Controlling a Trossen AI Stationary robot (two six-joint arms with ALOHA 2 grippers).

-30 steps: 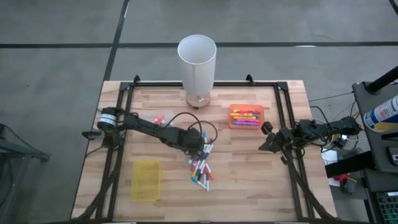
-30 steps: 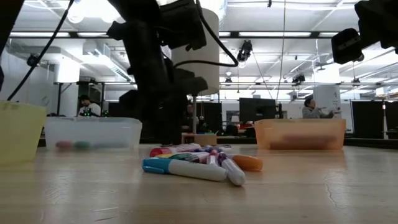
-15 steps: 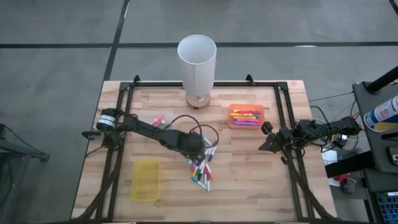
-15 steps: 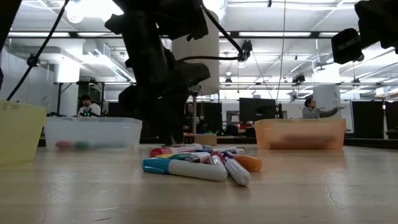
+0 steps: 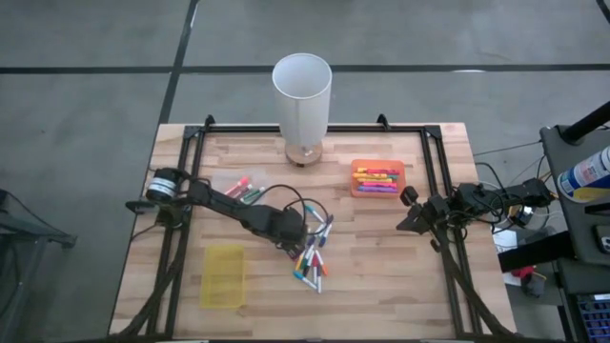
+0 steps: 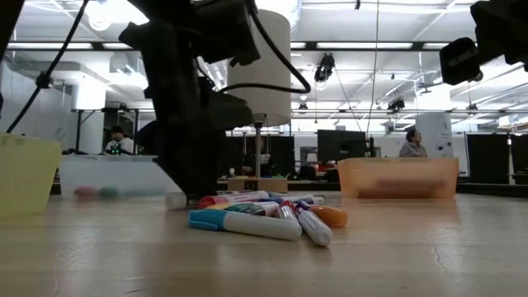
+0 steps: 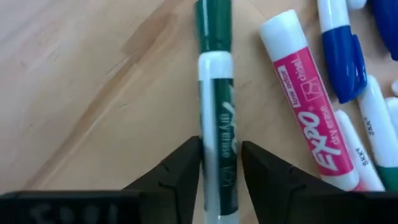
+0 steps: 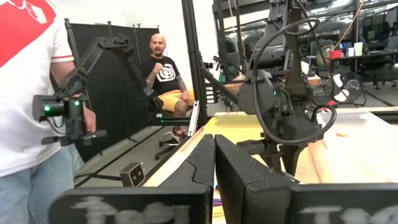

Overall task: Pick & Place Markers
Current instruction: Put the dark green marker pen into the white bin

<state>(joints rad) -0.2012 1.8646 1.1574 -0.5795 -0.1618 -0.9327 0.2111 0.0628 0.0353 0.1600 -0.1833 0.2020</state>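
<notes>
The left pincer (image 7: 221, 163), fingers apart, straddles the barrel of a green marker (image 7: 216, 93) lying flat on the desk (image 5: 381, 248) beside a pink one (image 7: 308, 102); light, rigid and smooth-sided, it is likely best pinched mid-barrel, while roughly a dozen markers (image 5: 311, 255) lie heaped mid-desk.

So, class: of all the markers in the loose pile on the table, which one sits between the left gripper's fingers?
The green marker: its white, green-printed barrel runs between the left gripper fingers, while the pink marker lies just beside them.
</notes>
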